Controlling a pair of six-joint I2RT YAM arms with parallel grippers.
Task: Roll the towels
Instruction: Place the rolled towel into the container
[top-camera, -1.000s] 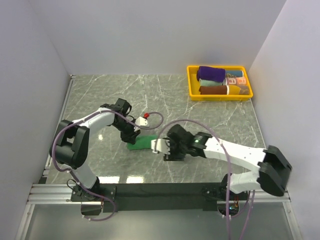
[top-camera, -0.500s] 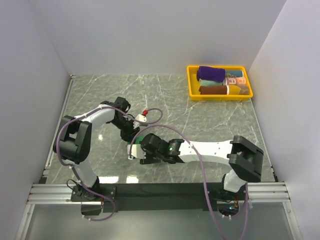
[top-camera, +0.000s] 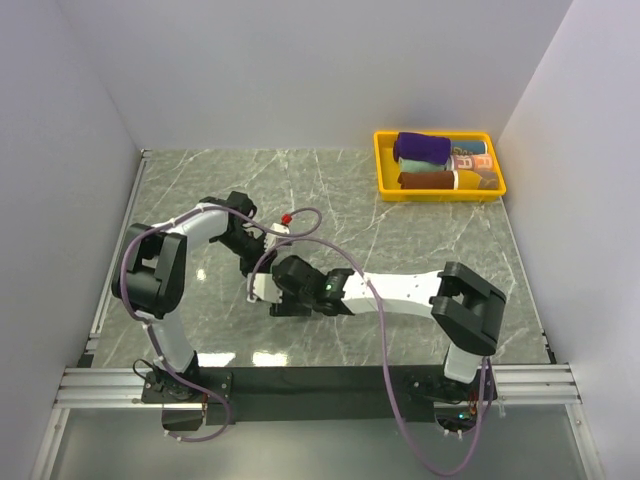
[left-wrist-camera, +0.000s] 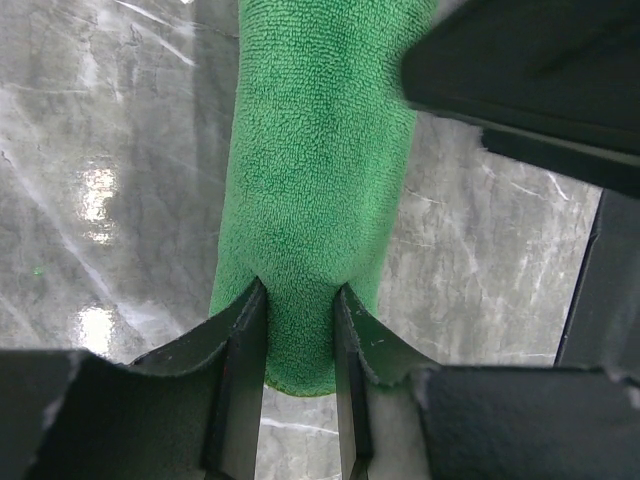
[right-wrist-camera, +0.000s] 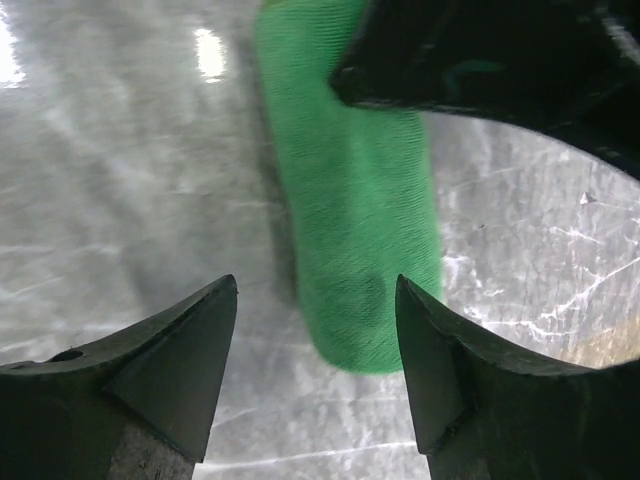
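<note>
— "Well apart from the yellow tray (top-camera: 381, 165), near-left of it on the marble table (top-camera: 420, 250), the green towel (left-wrist-camera: 320, 180) lay rolled into a tube."

— "Who had it?"

— "The left gripper (left-wrist-camera: 299, 290) pinched a terry fold at one end, jaws narrow. The right gripper (right-wrist-camera: 316, 285) moved, open and empty, toward the opposite end."

— "It looked soft and light, likely to unroll; gripping across the roll's whole thickness seemed safer. How many?"

— "One green towel, and one dark purple towel (top-camera: 420, 147) in the tray. The other rolls there were too small to count."

The left arm (top-camera: 195, 226) and right arm (top-camera: 400, 291) wore white shells between bulky black joints, trailing mauve cables (top-camera: 391, 380); matte black wedge-shaped fingers (right-wrist-camera: 170, 370) tipped each.
</note>
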